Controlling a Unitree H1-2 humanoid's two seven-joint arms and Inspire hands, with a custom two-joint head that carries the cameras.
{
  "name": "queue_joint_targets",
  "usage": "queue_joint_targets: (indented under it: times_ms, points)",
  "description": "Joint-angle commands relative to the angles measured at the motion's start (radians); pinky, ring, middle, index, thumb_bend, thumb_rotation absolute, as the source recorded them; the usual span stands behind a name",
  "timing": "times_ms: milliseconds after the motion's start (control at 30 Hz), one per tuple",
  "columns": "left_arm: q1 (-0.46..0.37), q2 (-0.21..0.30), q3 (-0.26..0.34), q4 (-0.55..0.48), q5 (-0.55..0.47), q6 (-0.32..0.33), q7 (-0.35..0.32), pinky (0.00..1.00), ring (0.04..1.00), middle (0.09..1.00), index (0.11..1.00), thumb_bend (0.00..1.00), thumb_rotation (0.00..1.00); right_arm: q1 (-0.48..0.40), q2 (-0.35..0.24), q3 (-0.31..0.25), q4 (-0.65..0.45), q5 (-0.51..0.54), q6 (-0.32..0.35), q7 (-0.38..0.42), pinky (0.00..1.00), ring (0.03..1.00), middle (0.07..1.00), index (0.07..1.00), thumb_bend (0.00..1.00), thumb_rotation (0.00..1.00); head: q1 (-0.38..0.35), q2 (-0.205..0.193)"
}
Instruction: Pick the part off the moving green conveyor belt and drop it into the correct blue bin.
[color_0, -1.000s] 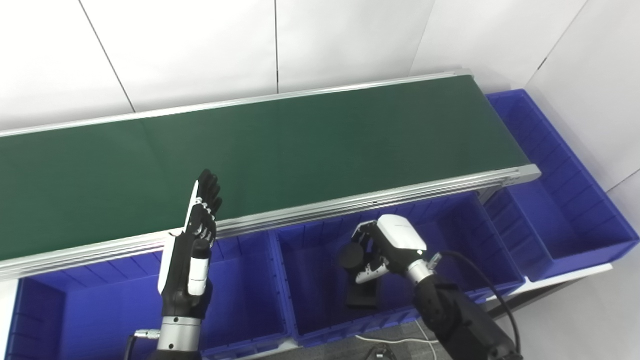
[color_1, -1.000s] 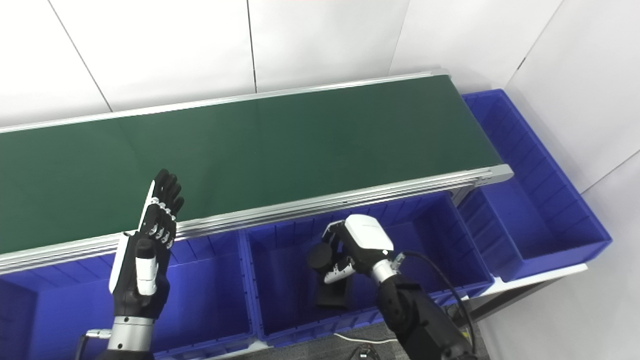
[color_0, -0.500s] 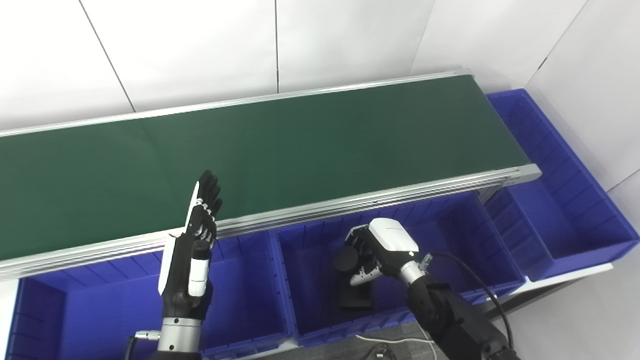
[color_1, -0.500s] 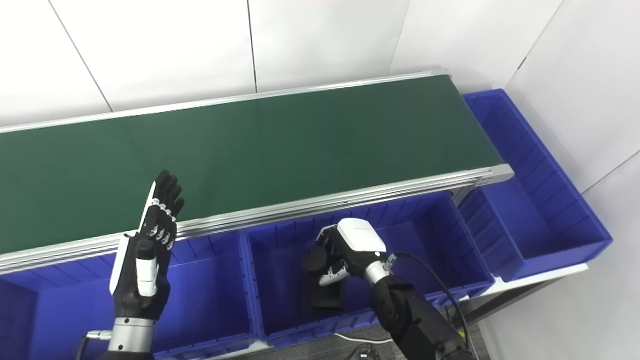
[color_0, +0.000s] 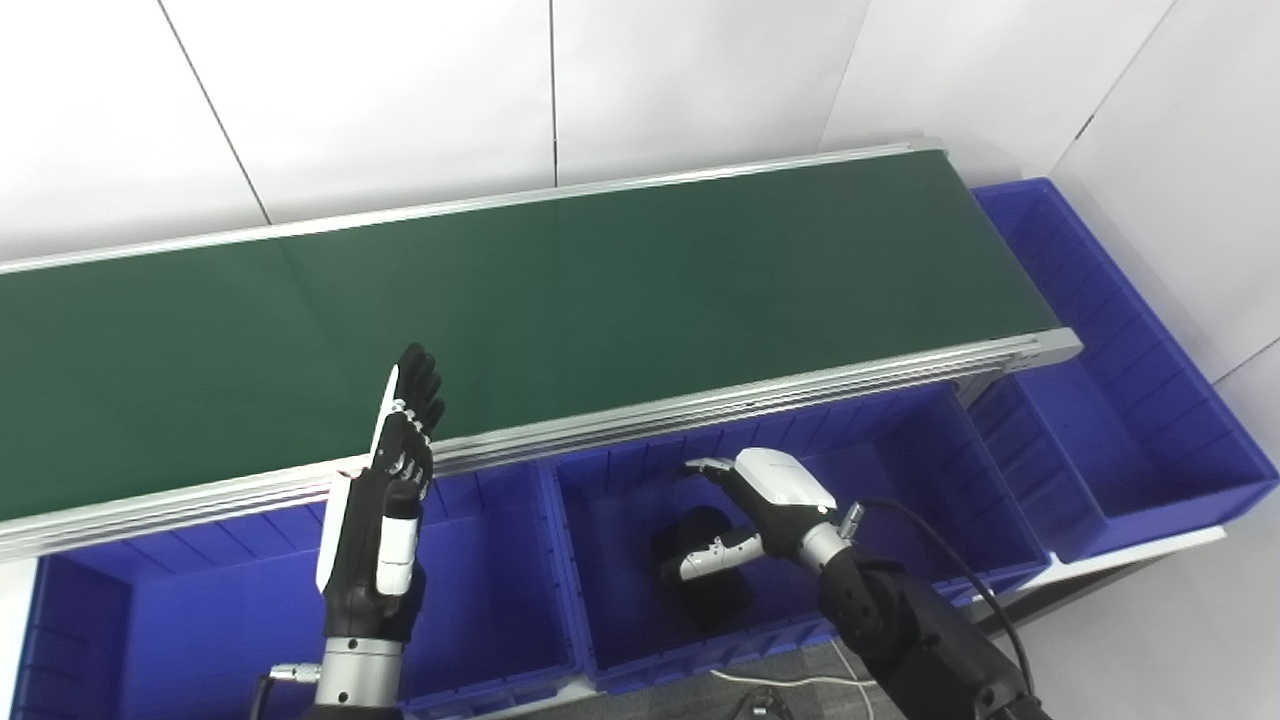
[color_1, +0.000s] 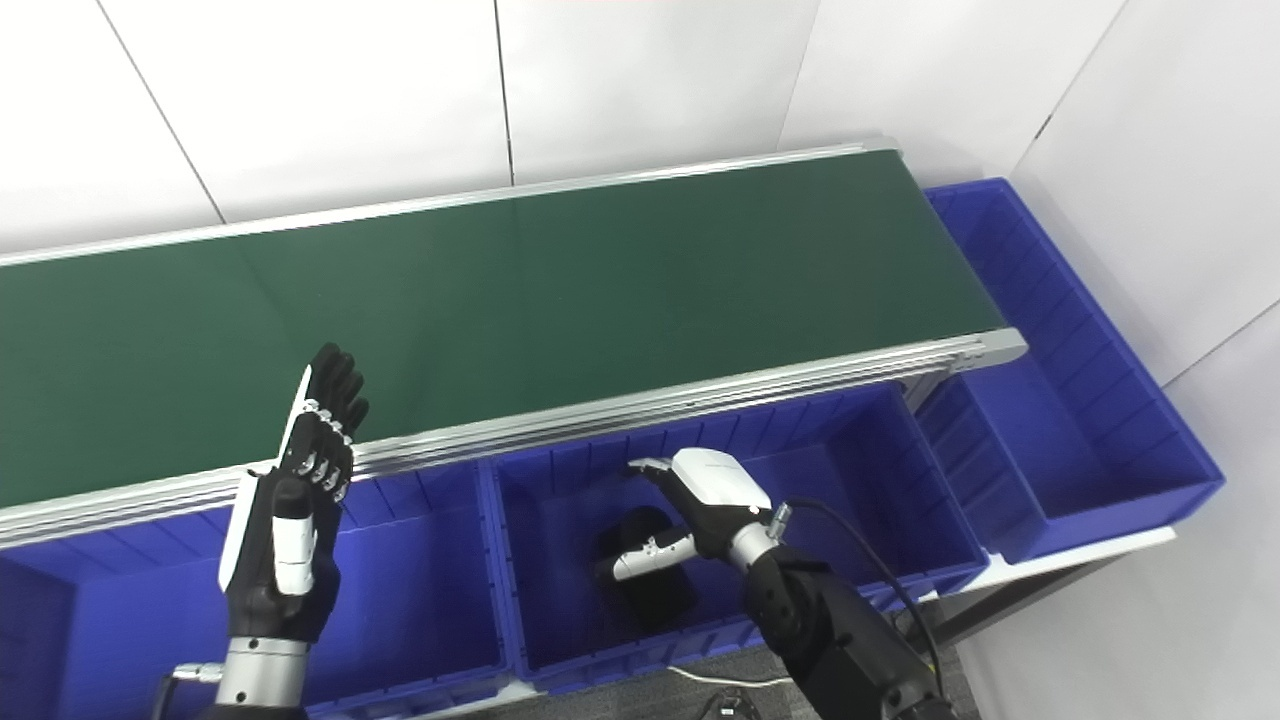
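Release step: right hand (color_0: 762, 500) spread open above the black part (color_0: 700, 560) in the middle blue bin (color_0: 900, 440); left hand (color_0: 385, 510) open, idle at nine o'clock. Next, withdraw upward.

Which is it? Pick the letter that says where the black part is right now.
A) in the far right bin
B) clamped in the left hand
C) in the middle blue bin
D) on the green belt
C: the black part lies inside the middle blue bin, below the open right hand.
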Motion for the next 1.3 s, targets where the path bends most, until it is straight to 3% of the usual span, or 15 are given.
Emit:
queue_joint_targets:
  times_ms: [0,167,267,367,433,533,667,800,900,1000,1067,1167,1267]
  points:
    - [-0.009,-0.017,-0.002,-0.024,0.002,-0.043,-0.011,0.99,0.992,1.0,0.983,0.64,1.0,-0.001,-0.016,-0.012,-0.072,0.019,0.02,0.023,0.59,0.749,0.818,0.836,1.0,0.64,0.006,0.001]
    - [-0.01,-0.02,-0.003,-0.014,0.004,-0.054,-0.01,1.0,0.993,0.999,0.981,0.62,1.0,0.037,-0.04,-0.021,-0.204,0.046,0.037,0.089,0.5,0.623,0.702,0.756,1.0,0.64,0.029,0.004]
    - [-0.012,-0.023,-0.002,-0.001,0.019,-0.062,-0.005,1.0,0.996,0.997,0.979,0.64,1.0,0.083,-0.061,-0.044,-0.355,0.089,0.054,0.146,0.49,0.592,0.667,0.719,1.0,0.66,0.09,0.012]
    - [-0.017,-0.03,-0.003,0.019,0.038,-0.077,0.002,0.99,0.993,0.994,0.976,0.65,1.0,0.129,-0.064,-0.082,-0.464,0.158,0.043,0.163,0.46,0.555,0.636,0.684,0.94,0.66,0.152,0.021]
    - [-0.026,-0.036,-0.002,0.053,0.062,-0.105,0.009,1.0,0.991,0.984,0.965,0.63,1.0,0.177,-0.048,-0.129,-0.573,0.262,0.04,0.167,0.46,0.55,0.634,0.682,0.92,0.66,0.246,0.032]
    - [-0.039,-0.033,0.008,0.1,0.09,-0.144,0.015,1.0,0.989,0.974,0.955,0.63,1.0,0.21,-0.019,-0.161,-0.673,0.359,0.05,0.176,0.48,0.558,0.638,0.685,0.93,0.67,0.279,0.036]
    - [-0.047,-0.024,0.022,0.123,0.097,-0.161,0.013,1.0,0.987,0.969,0.95,0.62,1.0,0.216,0.008,-0.163,-0.735,0.408,0.055,0.184,0.48,0.555,0.635,0.683,0.93,0.69,0.291,0.034]
    - [-0.053,-0.016,0.03,0.133,0.096,-0.164,0.006,0.99,0.983,0.975,0.954,0.59,1.0,0.216,0.051,-0.167,-0.75,0.474,0.037,0.171,0.47,0.541,0.624,0.671,0.95,0.68,0.303,0.024]
    - [-0.054,-0.016,0.034,0.134,0.083,-0.161,0.001,0.98,0.986,0.986,0.961,0.61,1.0,0.214,0.11,-0.169,-0.726,0.536,-0.04,0.134,0.48,0.56,0.642,0.673,0.93,0.69,0.336,0.01]
    - [-0.054,-0.014,0.037,0.152,0.079,-0.179,0.0,1.0,0.993,0.989,0.961,0.61,1.0,0.22,0.182,-0.165,-0.674,0.579,-0.119,0.086,0.55,0.642,0.722,0.702,0.94,0.76,0.398,-0.012]
    - [-0.052,-0.009,0.037,0.162,0.082,-0.189,-0.001,1.0,0.995,0.987,0.962,0.61,1.0,0.225,0.245,-0.161,-0.62,0.631,-0.169,0.059,0.65,0.716,0.761,0.74,0.97,0.78,0.429,-0.024]
    - [-0.047,0.002,0.035,0.177,0.086,-0.201,0.001,1.0,0.994,0.98,0.957,0.62,1.0,0.218,0.319,-0.15,-0.528,0.657,-0.245,0.025,0.86,0.865,0.857,0.832,0.97,0.91,0.484,-0.042]
    - [-0.042,0.014,0.026,0.182,0.093,-0.203,0.004,1.0,0.995,0.978,0.958,0.63,1.0,0.211,0.39,-0.15,-0.398,0.682,-0.339,-0.008,0.96,0.932,0.907,0.877,1.0,0.98,0.548,-0.063]
